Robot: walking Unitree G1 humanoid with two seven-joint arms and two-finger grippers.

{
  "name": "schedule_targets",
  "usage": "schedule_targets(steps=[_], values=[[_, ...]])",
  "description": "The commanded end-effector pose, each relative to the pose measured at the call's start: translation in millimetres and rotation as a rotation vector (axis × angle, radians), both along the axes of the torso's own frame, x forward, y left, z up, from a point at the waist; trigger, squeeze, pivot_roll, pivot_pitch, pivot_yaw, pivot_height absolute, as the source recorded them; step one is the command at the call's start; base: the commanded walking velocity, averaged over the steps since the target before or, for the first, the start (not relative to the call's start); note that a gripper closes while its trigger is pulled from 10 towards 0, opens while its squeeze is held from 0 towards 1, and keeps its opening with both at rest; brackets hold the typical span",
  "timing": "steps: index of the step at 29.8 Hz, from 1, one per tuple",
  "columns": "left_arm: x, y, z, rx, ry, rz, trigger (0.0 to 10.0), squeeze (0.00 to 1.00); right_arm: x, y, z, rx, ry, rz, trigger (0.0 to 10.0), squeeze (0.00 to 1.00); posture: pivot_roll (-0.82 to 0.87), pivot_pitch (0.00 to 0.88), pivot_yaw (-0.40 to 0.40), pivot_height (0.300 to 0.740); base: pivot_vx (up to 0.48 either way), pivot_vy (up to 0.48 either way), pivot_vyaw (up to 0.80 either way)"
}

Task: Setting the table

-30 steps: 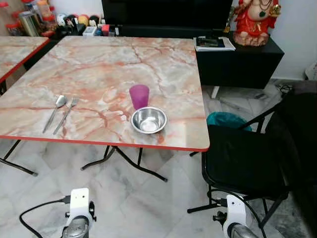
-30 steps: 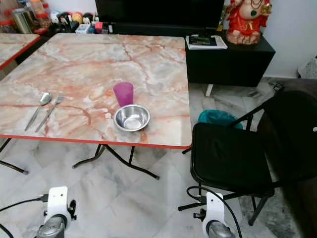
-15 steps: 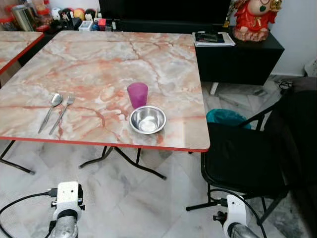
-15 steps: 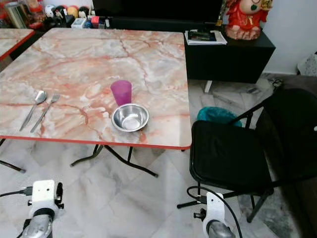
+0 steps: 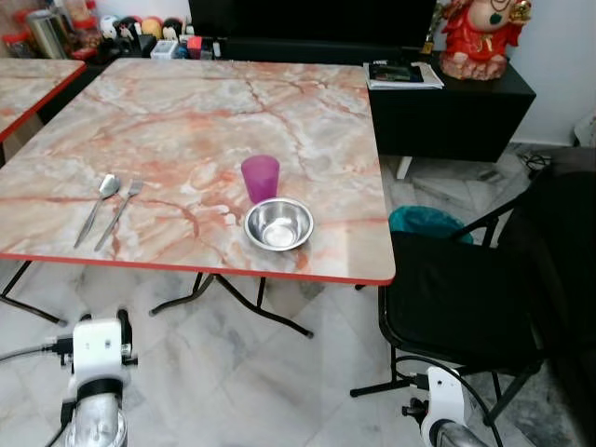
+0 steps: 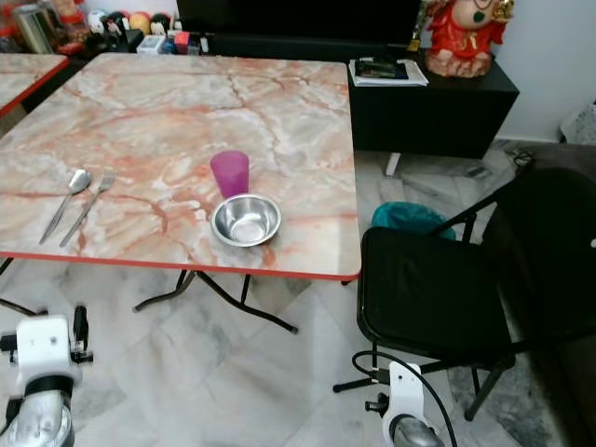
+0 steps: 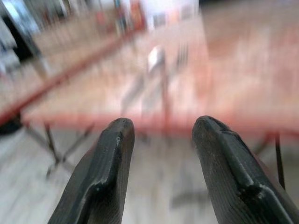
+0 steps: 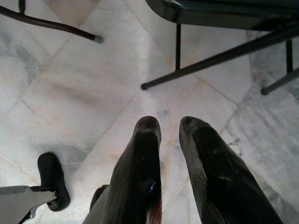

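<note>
My left arm is low at the left of the head view, wrist pointing forward. In its wrist view the left gripper has its two black fingers spread with a wide gap; the picture is blurred, so I'd say nothing is between them, though I can't be sure. My right arm hangs low on the right. The right gripper points down, fingers a narrow gap apart, holding nothing.

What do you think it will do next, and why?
Probably reach the left gripper forward to the spoon and fork: its fingers are open and aimed at them, while they lie far from the bowl and cup.
</note>
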State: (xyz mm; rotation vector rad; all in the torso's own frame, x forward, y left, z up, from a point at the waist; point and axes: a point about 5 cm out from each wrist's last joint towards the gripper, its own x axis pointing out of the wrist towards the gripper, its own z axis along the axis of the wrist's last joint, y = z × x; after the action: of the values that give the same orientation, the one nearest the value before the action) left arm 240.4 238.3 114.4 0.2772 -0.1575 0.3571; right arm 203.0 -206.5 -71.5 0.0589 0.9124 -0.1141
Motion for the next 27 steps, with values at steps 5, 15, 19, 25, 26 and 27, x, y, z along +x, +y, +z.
schedule_targets(steps=[5,15,19,25,26,27], values=[[33.6,-29.5,32.4,-0.058,-0.048,-0.163,10.0,0.0,-1.7,-1.7,-0.7,-0.005,0.008,-0.008,10.0,0.0,0.02,0.087,-0.018,0.736,0.0,0.0,0.0],[81.8,-89.6,50.4,-0.302,0.026,-0.446,10.0,0.0,0.2,2.1,-0.5,0.004,0.002,-0.03,10.0,0.0,0.0,0.093,-0.001,0.736,0.0,0.0,0.0],[92.1,-103.0,58.2,-0.338,0.006,-0.467,10.0,0.0,0.3,2.8,-0.6,0.008,0.0,-0.044,10.0,0.0,0.0,0.094,-0.002,0.736,0.0,0.0,0.0],[97.2,-111.3,67.5,-0.362,-0.005,-0.501,10.0,0.0,0.4,3.0,-0.5,0.012,-0.004,-0.048,10.0,0.0,0.01,0.096,-0.002,0.736,0.0,0.0,-0.35],[97.8,-111.4,67.9,-0.359,-0.005,-0.504,10.0,0.0,0.5,2.8,-0.4,0.008,-0.004,-0.045,10.0,0.0,0.01,0.096,-0.002,0.736,0.0,0.0,0.0],[97.8,-111.4,67.9,-0.359,-0.005,-0.504,10.0,0.0,0.5,2.8,-0.4,0.008,-0.004,-0.045,10.0,0.0,0.01,0.096,-0.002,0.736,0.0,0.0,0.0]])
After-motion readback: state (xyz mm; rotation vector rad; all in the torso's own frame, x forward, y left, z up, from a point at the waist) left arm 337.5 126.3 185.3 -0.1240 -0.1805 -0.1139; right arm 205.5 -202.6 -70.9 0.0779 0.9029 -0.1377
